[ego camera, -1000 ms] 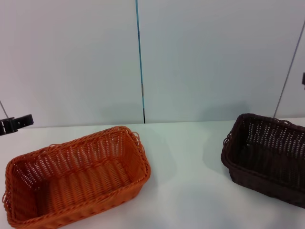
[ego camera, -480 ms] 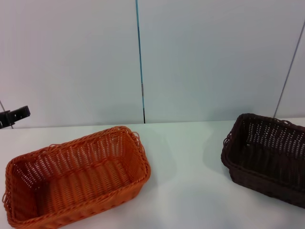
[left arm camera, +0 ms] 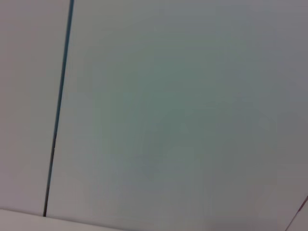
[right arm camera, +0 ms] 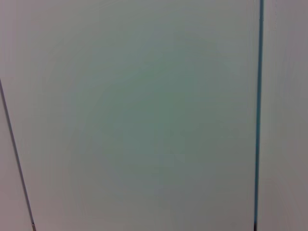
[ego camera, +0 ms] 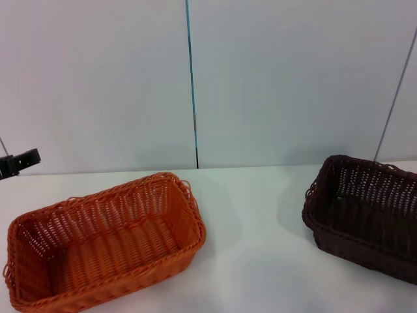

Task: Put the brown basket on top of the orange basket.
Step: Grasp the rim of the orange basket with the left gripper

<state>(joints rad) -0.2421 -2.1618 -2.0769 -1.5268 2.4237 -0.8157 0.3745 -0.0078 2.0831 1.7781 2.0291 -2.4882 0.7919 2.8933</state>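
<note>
White tabletop (ego camera: 260, 215) is seen in front of a pale panelled wall (ego camera: 287, 78), on which three thin seams are counted in the head view: one dark vertical seam (ego camera: 191, 85) near the middle, one slanted seam at the right and one at the far left edge.

Two baskets are counted, one of each colour. One brown basket (ego camera: 365, 212) is set at the right side of the table, upright and empty, and its right end is cut off by the picture's edge. One orange basket (ego camera: 104, 238) is set at the left front, also upright and empty, turned at an angle, with its near-left corner just inside the lower edge of the view. The two are kept well apart, and a broad strip of bare tabletop is left between them; bare table is also left behind both, up to the wall.

One left gripper (ego camera: 18, 161) is shown only as a small dark piece at the far left edge, raised above the table behind the orange basket and touching nothing; whether its fingers are spread or pressed together cannot be told. No part of the right gripper is shown. Only wall panels and seams are shown in both wrist views, besides a strip of tabletop at the lower left of the left one.
</note>
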